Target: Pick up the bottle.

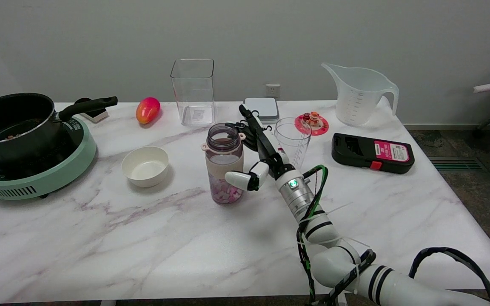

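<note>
The bottle [224, 168] stands upright on the marble counter [100, 238], near its middle, lid off, with pink and white pieces in its lower part and a pale band round its waist. The right hand [257, 157] is at the bottle's right side with its fingers spread and grasping nothing yet — the thumb [240, 180] reaches across the front of the lower body, at or just short of the wall, while the other fingers extend up behind the bottle's shoulder, close to the rim.

The step in hand appears to be the closing of the grasp. To do it well, the robot should probably seat the palm against the bottle's side first, so the thumb in front and the fingers behind meet the body on opposite sides. The band at the waist looks like the best place to press — the clear wall above and below is likely slicker. Closing should be even, since a thumb arriving first could nudge the bottle toward the white bowl [145, 165] or tip it. The clear measuring cup [292, 140] stands just beside the wrist, so the arm has little room to swing right. Once the grip is firm, a straight vertical lift would keep the open top level and the contents inside.
</note>
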You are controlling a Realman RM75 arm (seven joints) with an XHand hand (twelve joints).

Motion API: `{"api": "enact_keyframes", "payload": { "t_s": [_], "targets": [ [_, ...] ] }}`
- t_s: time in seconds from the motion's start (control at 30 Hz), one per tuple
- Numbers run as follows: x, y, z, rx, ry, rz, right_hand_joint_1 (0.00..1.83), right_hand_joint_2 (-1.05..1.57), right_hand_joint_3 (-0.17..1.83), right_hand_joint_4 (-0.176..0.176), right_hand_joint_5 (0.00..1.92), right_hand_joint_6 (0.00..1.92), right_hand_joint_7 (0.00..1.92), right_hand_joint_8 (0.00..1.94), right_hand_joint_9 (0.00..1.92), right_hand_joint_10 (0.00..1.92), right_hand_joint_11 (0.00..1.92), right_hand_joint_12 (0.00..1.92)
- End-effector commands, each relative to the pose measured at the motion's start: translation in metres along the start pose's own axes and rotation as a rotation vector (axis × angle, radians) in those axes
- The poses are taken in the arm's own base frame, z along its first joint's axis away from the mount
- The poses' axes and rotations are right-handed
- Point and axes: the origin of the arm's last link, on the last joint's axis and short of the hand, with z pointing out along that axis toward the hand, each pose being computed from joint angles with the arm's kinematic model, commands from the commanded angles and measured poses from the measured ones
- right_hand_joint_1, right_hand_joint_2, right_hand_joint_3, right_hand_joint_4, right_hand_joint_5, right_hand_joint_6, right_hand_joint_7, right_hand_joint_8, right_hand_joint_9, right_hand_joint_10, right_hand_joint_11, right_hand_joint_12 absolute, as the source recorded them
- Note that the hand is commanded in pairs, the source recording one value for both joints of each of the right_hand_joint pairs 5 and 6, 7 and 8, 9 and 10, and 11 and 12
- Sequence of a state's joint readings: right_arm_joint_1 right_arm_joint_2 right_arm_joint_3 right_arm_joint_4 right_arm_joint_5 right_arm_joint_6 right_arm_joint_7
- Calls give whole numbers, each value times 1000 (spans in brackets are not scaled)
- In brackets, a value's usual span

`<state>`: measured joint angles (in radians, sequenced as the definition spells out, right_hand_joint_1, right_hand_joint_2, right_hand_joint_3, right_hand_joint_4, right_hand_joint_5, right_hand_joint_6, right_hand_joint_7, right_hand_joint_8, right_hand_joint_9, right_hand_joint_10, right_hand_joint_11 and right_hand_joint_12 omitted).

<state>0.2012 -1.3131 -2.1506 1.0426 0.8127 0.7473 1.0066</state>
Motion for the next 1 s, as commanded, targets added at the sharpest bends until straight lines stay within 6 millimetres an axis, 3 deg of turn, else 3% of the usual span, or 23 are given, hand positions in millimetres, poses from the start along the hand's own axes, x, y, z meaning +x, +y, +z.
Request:
{"api": "enact_keyframes", "payload": {
  "t_s": [0.03,1.0],
  "targets": [
    [-6,0,-4,1,-15,14,1234,-537,1426,0,31,31,445,445,416,416,466,466],
    [-13,3,-11,-3,-34,14,1237,-536,1415,0,38,38,456,456,421,421,468,468]
  ]
}}
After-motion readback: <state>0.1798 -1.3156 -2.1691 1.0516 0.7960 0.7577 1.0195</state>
